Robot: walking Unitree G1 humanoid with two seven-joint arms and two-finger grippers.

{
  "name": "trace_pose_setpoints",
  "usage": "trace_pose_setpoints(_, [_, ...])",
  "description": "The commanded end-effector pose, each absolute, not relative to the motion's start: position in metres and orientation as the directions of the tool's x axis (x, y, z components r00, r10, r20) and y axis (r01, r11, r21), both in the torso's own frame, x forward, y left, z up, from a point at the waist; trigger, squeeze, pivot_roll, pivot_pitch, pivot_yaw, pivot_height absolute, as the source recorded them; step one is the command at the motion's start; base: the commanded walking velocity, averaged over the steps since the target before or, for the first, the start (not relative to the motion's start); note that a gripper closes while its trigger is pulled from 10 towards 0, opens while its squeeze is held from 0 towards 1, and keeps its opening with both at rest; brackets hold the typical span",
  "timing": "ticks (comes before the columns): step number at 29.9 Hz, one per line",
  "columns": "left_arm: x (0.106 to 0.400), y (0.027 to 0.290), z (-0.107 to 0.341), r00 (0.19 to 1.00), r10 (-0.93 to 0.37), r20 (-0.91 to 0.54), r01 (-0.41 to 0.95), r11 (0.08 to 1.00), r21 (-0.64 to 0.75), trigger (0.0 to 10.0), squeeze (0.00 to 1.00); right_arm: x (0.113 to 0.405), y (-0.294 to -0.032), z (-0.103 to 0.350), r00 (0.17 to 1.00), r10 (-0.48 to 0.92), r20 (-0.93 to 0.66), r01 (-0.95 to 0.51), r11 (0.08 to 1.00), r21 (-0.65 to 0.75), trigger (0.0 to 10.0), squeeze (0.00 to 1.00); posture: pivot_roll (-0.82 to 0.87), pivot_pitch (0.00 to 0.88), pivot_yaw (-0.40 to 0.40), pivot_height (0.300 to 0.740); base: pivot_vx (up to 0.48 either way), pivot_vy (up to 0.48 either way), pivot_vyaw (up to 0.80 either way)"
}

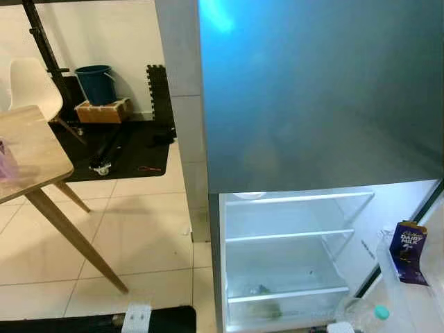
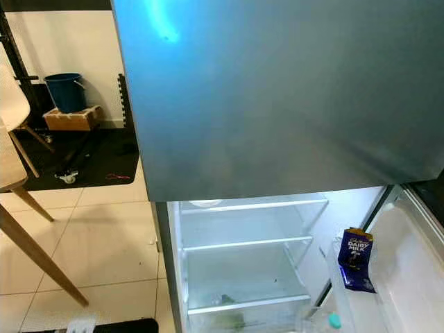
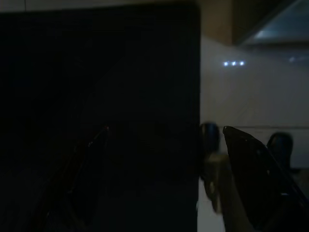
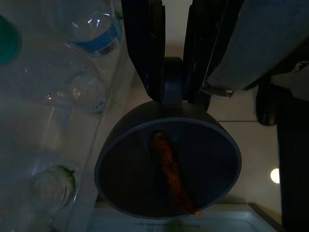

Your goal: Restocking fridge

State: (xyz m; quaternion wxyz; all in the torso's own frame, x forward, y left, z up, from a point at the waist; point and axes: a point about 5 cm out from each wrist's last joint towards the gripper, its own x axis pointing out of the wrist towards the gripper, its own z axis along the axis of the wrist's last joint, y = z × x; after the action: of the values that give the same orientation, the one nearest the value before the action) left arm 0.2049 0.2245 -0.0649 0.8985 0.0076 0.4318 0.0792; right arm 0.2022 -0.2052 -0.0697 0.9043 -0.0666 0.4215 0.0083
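- Now we hold, in the right gripper (image 4: 169, 72), a dark blue bowl (image 4: 169, 164) by its handle, the fingers clenched on it; a reddish-brown piece of food (image 4: 171, 174) lies across the bottom.
- The bowl hangs beside the door shelf (image 4: 58, 145) of the open fridge (image 1: 291, 257), where water bottles (image 4: 91, 29) stand close to the shelf edge.
- Our left gripper (image 3: 159, 179) hangs idle in the dark, its fingers apart and holding nothing.
- In the head views the glass shelves (image 1: 284, 236) inside are nearly bare, and a chocolate packet (image 2: 355, 258) sits in the door rack.
- We judge the main risk is tilt: the grip is on the handle only (a weak hold), so the bowl may swing and the food slide out.
- The bowl could also knock the bottles if we move it sideways too near the door shelf.
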Motion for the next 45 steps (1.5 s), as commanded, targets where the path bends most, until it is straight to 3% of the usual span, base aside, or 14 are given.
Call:
trace_pose_setpoints(1, [0.197, 0.233, -0.067, 0.593, 0.158, -0.790, -0.130, 0.986, 0.100, 10.0, 0.00, 0.193, -0.209, -0.074, 0.621, -0.055, -0.782, -0.064, 0.991, -0.121, 10.0, 0.00, -0.05, 0.103, 0.010, 0.740, 0.000, 0.000, 0.00])
trace_pose_setpoints(14, [0.204, 0.232, -0.064, 0.620, 0.140, -0.772, -0.131, 0.989, 0.074, 10.0, 0.00, 0.183, -0.202, -0.081, 0.606, -0.067, -0.793, -0.024, 0.994, -0.102, 10.0, 0.00, -0.06, 0.105, 0.027, 0.740, 0.000, 0.000, 0.00])
trace_pose_setpoints(22, [0.209, 0.233, -0.060, 0.640, 0.143, -0.755, -0.137, 0.988, 0.070, 10.0, 0.00, 0.186, -0.205, -0.079, 0.605, -0.066, -0.793, -0.019, 0.995, -0.098, 10.0, 0.00, -0.05, 0.107, 0.030, 0.740, 0.000, -0.360, 0.00])
trace_pose_setpoints(45, [0.205, 0.237, -0.061, 0.640, 0.179, -0.748, -0.183, 0.980, 0.078, 10.0, 0.00, 0.197, -0.202, -0.075, 0.614, -0.051, -0.788, -0.027, 0.996, -0.086, 10.0, 0.00, -0.05, 0.101, 0.029, 0.740, 0.000, 0.000, 0.00])
